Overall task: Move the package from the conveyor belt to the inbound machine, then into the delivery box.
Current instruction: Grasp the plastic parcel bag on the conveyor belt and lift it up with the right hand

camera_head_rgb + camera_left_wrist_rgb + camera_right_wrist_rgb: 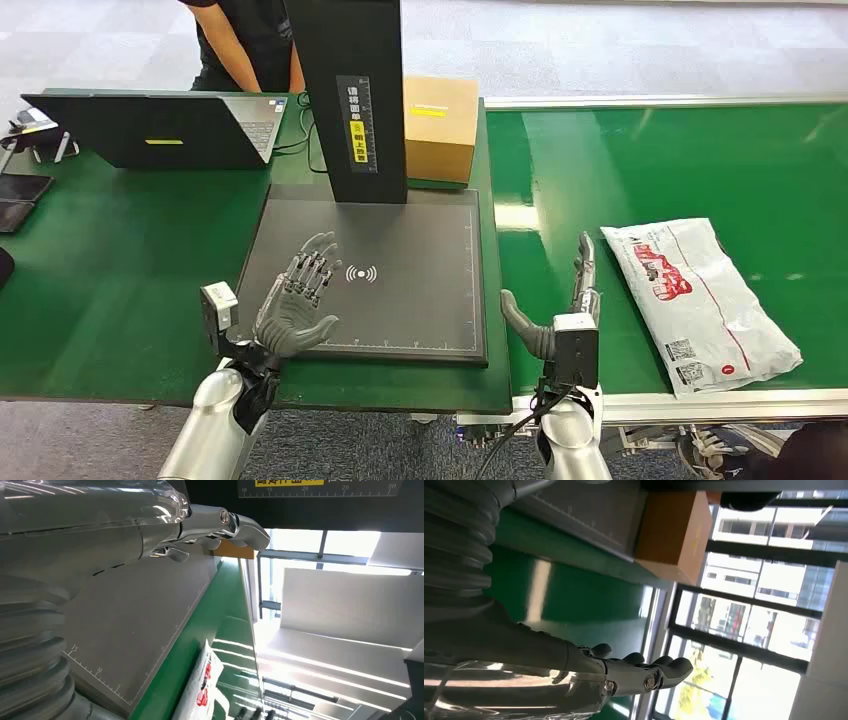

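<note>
A white plastic mailer package (pixel 698 300) with red print lies flat on the green conveyor belt (pixel 700 170) at the right; its edge also appears in the left wrist view (pixel 200 690). The inbound machine is a dark grey scan plate (pixel 400 260) with a black post (pixel 350 100) behind it. My left hand (pixel 300 295) hovers open over the plate's left part, fingers spread, holding nothing. My right hand (pixel 560 310) stands open on edge above the belt, a short way left of the package, not touching it. A brown cardboard box (pixel 440 125) stands behind the plate.
An open laptop (pixel 160 125) sits at the back left of the green table, with a phone (pixel 20 200) at the left edge. A person in dark clothes (pixel 245 40) stands behind the table. A metal rail (pixel 660 100) borders the belt's far side.
</note>
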Action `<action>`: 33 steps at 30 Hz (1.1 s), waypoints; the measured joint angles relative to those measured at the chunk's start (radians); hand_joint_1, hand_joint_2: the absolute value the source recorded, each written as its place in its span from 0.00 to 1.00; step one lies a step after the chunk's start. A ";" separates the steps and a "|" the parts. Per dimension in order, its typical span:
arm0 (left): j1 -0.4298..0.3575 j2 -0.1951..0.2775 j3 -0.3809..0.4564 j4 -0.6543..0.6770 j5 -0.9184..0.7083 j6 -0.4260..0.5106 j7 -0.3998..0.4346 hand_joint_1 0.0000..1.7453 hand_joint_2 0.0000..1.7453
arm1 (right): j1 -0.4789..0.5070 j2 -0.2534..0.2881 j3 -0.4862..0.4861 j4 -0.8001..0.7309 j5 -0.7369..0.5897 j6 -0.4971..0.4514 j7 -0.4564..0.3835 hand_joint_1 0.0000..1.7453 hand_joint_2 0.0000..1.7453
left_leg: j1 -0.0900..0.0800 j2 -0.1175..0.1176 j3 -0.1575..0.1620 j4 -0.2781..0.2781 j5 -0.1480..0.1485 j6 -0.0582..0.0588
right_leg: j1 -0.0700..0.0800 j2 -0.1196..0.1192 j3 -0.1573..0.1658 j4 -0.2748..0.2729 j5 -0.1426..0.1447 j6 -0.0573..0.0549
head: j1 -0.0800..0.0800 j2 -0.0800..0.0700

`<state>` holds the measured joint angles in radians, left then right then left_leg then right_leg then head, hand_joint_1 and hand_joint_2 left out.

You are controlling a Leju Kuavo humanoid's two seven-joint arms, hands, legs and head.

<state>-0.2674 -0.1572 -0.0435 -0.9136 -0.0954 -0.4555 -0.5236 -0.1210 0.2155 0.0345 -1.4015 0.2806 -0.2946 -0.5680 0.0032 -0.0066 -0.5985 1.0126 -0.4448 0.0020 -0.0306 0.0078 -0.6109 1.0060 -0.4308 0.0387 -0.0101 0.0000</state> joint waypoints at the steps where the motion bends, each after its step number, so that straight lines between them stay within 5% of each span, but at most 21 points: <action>1: 0.000 0.000 0.000 0.000 0.000 0.000 -0.001 0.00 1.00 | 0.000 0.000 0.000 0.002 -0.015 0.030 0.003 0.00 1.00 | 0.000 0.000 0.000 0.000 0.000 0.000 | 0.000 0.000 0.000 0.000 0.000 0.000 | 0.000 0.000; 5: -0.004 0.000 0.000 0.000 -0.002 0.001 -0.008 0.00 1.00 | -0.001 0.000 0.002 0.020 -0.099 0.192 0.016 0.00 1.00 | 0.000 0.000 0.000 0.000 0.000 0.000 | 0.000 0.000 0.000 0.000 0.000 0.000 | 0.000 0.000; 11: -0.004 0.000 0.000 0.001 -0.009 0.006 -0.018 0.00 1.00 | 0.000 -0.001 0.007 0.047 -0.132 0.287 0.023 0.00 1.00 | 0.000 0.000 0.000 0.000 0.000 0.000 | 0.000 0.000 0.000 0.000 0.000 0.000 | 0.000 0.000; 33: -0.001 -0.004 -0.001 0.059 0.045 -0.026 -0.075 0.00 1.00 | -0.072 -0.030 -0.008 0.125 -0.113 0.341 0.043 0.00 1.00 | 0.000 0.000 0.000 0.000 0.000 0.000 | 0.000 0.000 0.000 0.000 0.000 0.000 | 0.000 0.000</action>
<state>-0.2685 -0.1614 -0.0442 -0.8542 -0.0501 -0.4813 -0.5984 -0.1933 0.1853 0.0263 -1.2766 0.1675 0.0461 -0.5248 0.0031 -0.0066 -0.5986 1.0127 -0.4448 0.0020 -0.0307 0.0078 -0.6109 1.0060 -0.4307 0.0388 -0.0102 0.0000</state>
